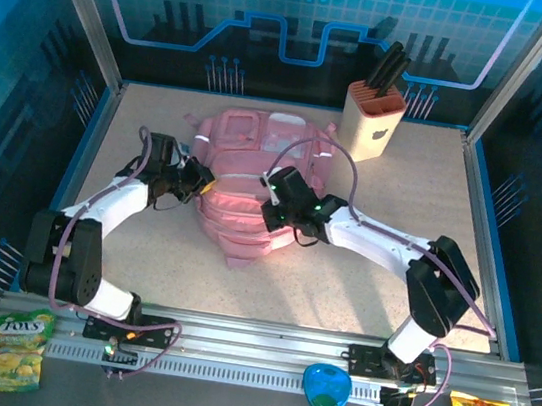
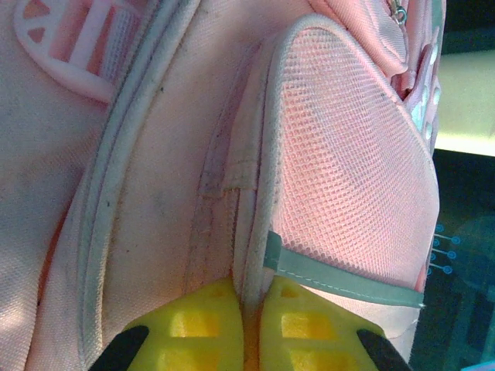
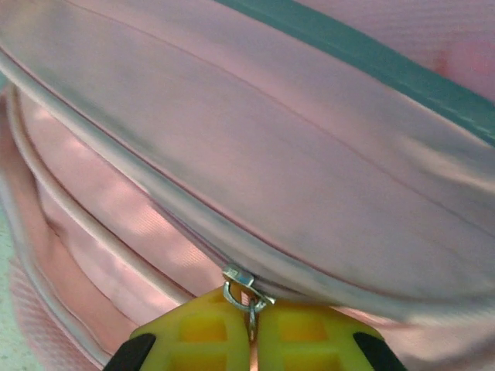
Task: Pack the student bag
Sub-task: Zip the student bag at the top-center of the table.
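Pinching a seam fold (image 2: pixel 241 255) beside the mesh pocket (image 2: pixel 348 162), the left gripper (image 2: pixel 249 336) has its yellow fingers (image 2: pixel 193 328) pressed together on the bag (image 1: pixel 248 149) straight ahead of it. The right gripper (image 3: pixel 252 340) is clamped on the metal zipper pull (image 3: pixel 246 287), pink fabric stretching away in front. Bag lies between the two grippers, touching both.
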Robot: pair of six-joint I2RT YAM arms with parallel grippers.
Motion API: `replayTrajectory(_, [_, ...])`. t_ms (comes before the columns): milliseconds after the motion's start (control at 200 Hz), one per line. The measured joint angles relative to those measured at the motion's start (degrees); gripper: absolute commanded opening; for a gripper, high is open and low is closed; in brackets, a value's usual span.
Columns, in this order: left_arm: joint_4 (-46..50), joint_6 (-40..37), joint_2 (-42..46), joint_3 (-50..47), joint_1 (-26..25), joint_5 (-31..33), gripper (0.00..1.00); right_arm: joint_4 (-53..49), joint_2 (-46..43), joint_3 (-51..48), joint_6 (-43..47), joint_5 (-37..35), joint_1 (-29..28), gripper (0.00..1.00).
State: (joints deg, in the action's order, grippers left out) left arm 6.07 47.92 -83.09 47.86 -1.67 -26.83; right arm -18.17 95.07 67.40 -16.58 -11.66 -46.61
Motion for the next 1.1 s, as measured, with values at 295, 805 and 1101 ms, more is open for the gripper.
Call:
replayTrajectory(295, [3.7, -5.5, -1.5, 2.8, 0.0, 0.5, 0.0, -4.5, -1.0, -0.7, 7.5, 0.4, 5.7, 0.15])
replayTrajectory(805, [10.8, -20.9, -3.2, 8.3, -2.6, 7.7, 0.0, -11.1, 2.9, 7.6, 15.8, 5.3, 14.5, 0.22])
replayTrajectory(1101, [10.7, -24.5, -3.6, 8.9, -3.5, 9.2, 0.05, -15.2, 7.5, 14.5, 11.9, 4.1, 16.0, 0.37])
